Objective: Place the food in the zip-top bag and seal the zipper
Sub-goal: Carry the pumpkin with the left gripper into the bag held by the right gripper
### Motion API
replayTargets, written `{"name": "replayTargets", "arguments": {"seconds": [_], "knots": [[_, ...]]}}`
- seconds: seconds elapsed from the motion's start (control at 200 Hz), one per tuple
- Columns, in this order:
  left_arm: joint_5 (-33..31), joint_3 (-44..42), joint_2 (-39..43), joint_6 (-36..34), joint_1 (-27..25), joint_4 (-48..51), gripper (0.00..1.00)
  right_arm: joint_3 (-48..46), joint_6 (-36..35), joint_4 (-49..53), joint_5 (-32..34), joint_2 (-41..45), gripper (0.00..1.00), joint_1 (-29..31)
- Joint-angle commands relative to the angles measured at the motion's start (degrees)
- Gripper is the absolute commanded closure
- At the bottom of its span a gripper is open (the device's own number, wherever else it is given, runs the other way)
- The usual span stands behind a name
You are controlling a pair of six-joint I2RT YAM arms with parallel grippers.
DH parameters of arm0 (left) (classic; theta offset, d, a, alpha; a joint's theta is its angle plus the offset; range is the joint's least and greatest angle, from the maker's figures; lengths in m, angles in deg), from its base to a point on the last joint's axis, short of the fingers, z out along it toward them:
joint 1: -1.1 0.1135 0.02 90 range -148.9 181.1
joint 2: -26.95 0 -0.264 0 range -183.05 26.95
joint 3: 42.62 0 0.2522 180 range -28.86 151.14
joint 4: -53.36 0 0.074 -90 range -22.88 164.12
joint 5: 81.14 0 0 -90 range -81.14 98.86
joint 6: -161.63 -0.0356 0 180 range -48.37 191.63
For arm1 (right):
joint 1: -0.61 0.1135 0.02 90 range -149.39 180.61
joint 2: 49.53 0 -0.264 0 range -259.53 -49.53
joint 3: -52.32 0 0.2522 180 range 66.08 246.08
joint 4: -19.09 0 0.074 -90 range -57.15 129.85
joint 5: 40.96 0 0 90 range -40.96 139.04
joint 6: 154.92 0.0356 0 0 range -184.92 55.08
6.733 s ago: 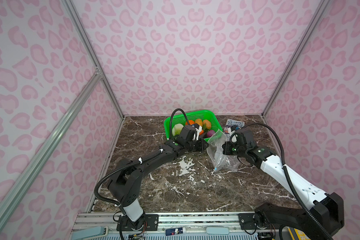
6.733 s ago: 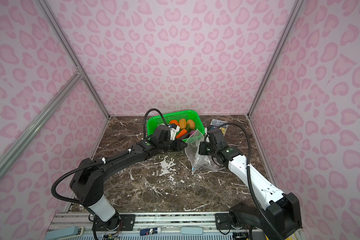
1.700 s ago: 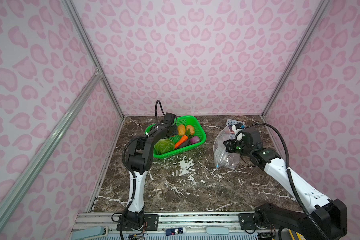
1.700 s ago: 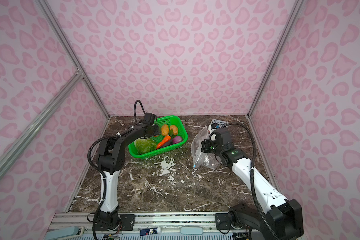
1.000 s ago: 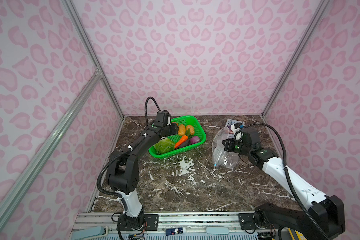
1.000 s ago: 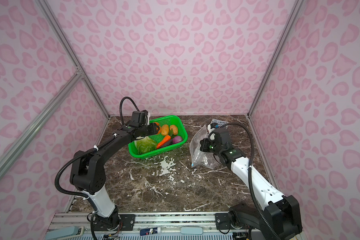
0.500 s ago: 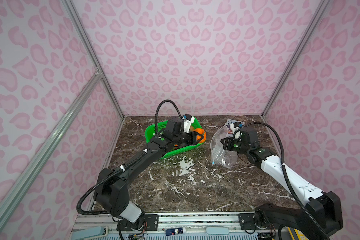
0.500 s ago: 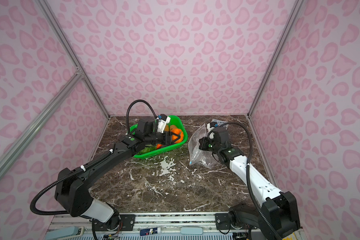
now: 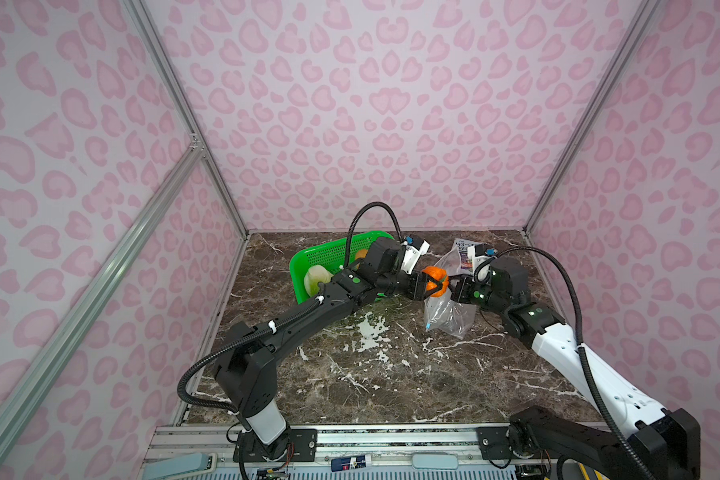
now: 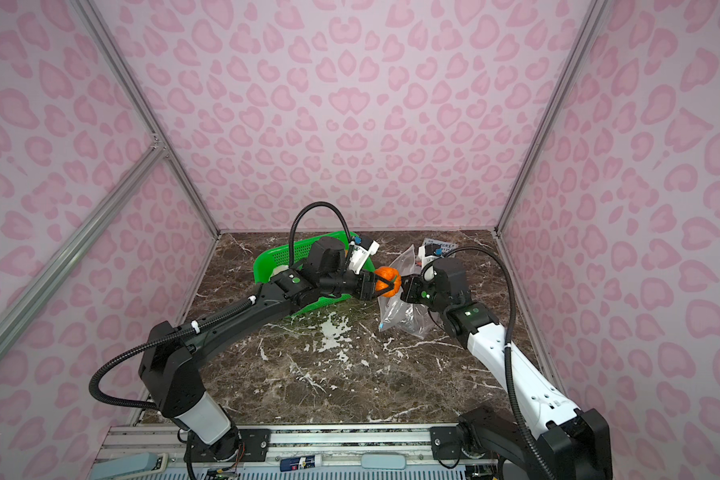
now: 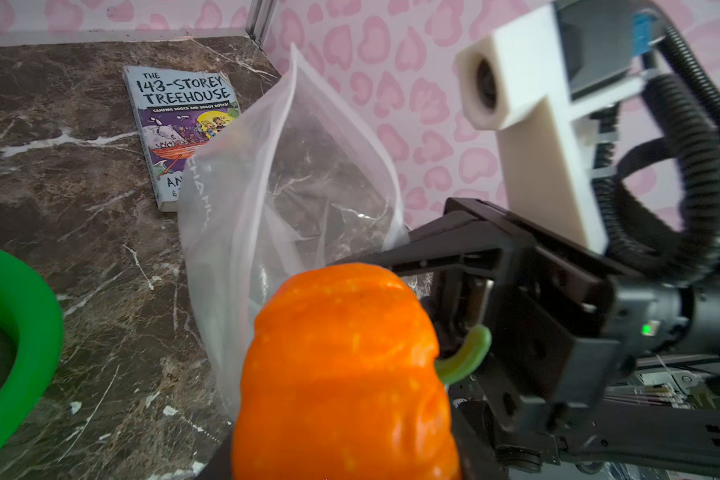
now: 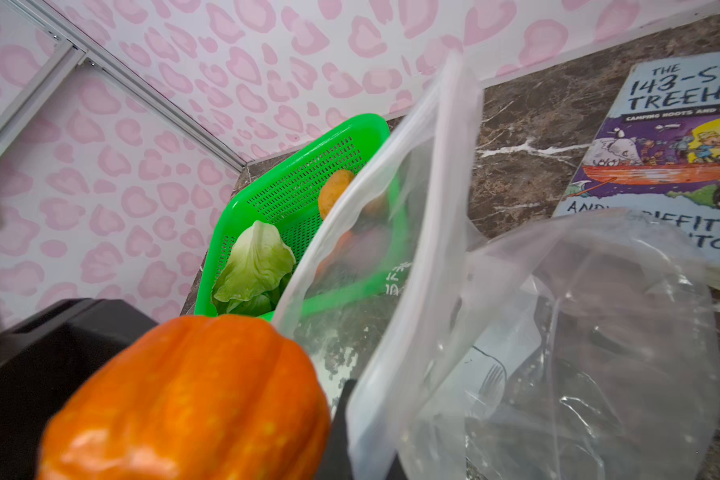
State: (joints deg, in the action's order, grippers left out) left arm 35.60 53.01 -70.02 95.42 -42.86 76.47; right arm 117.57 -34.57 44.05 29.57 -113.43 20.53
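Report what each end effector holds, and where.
The left end effector grips the orange pumpkin across its sides; the right end effector is shut on the zip-top bag at its mouth edge.

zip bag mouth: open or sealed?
Open. The zip-top bag has its walls standing apart in both wrist views. The right pincer pinches one edge; the left pincer holds the pumpkin beside it.

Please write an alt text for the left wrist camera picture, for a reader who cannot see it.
An orange toy pumpkin fills the foreground, beside a clear zip-top bag that the right pincer holds upright by its edge. Behind them a book lies on the dark marble table, and a green basket rim shows at the edge.
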Motion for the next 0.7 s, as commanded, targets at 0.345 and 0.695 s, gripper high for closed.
{"name": "replayTargets", "arguments": {"seconds": [0.345,0.695], "knots": [[-12.33,0.98,-2.05,0.21,-1.52,5.48,0.57,0.14,-0.16,-2.45,-1.82,-0.62,1.00,1.98],[-18.67,3.52,-4.45,0.82,-2.04,12.46,0.53,1.68,-0.55,-2.42,-0.59,-4.14,1.00,3.76]]}}
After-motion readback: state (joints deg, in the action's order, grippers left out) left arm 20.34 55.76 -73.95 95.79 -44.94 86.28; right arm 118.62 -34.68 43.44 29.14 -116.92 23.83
